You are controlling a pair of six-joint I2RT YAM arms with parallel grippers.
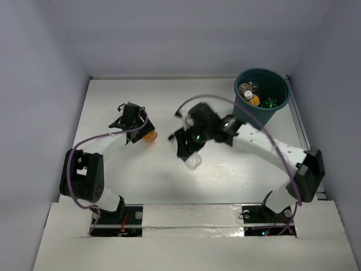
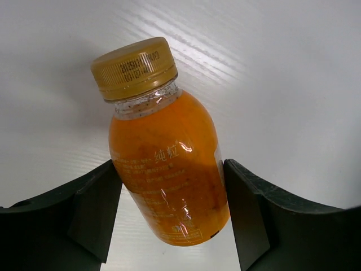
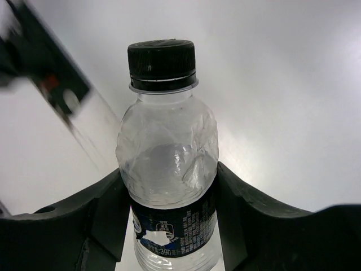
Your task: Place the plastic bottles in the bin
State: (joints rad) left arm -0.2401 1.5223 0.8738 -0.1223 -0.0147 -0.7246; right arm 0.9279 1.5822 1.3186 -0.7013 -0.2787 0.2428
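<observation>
Halfway-and-more scene on the table [image 1: 237, 178]: shows several bottles [image 1: 254, 100], orange and green among them, already inside the bin [image 1: 251, 117] at the far right corner. Grips an orange bottle [image 2: 158, 130] in the left hand [image 2: 169, 175], fingers pressed to both its sides, toward the table's left edge. Clamps a clear bottle [image 3: 166, 152], dark-capped and dark-blue-labelled, in the right hand [image 3: 169, 186] near the table's middle. Leaves, by the look of it, these two bottles to carry across and drop in. Cannot give an exact count of what sits in the bin.
</observation>
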